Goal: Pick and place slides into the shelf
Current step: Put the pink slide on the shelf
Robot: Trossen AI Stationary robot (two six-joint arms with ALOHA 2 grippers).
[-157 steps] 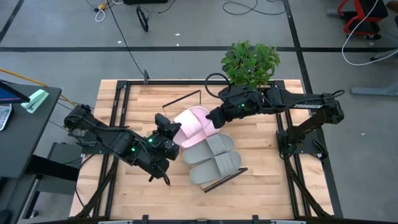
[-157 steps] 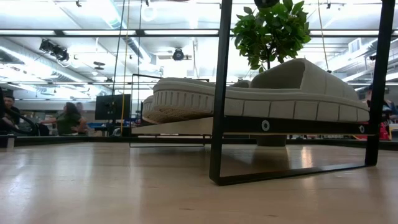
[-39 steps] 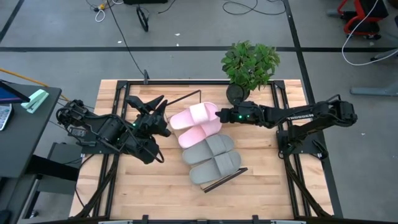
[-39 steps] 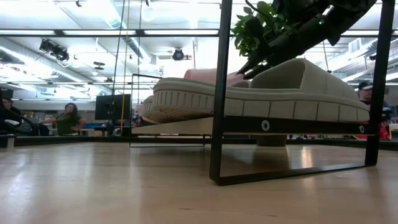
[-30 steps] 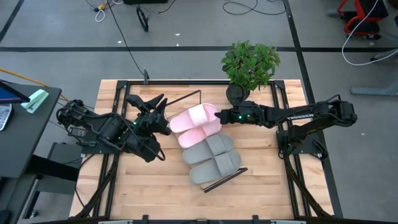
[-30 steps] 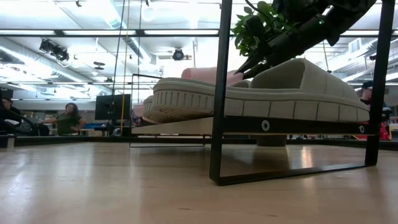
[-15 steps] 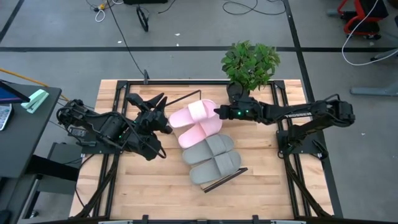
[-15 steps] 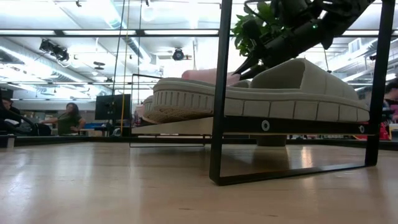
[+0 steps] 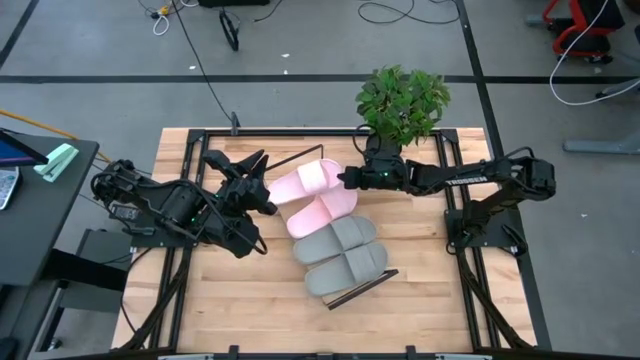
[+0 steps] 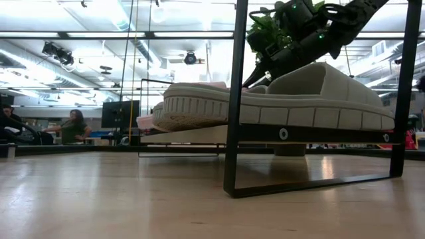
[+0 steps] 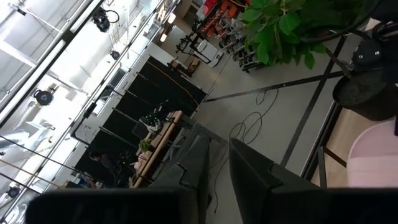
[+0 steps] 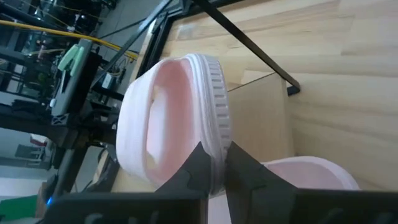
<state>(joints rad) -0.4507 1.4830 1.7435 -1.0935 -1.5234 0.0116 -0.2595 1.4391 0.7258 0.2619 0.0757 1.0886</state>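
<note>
Slides lie four abreast on the shelf; right fingers pinch a pink one, left fingers spread.

Four slides lay in a row on the shelf; the right claw touched the far pink one, the left claw hovered just left.

So there's a wooden table and the shelf sits on it at an angle, black wire frames at both ends. Four slides in a row on the shelf: two pink slides at the far end, two grey slides nearer.
</note>
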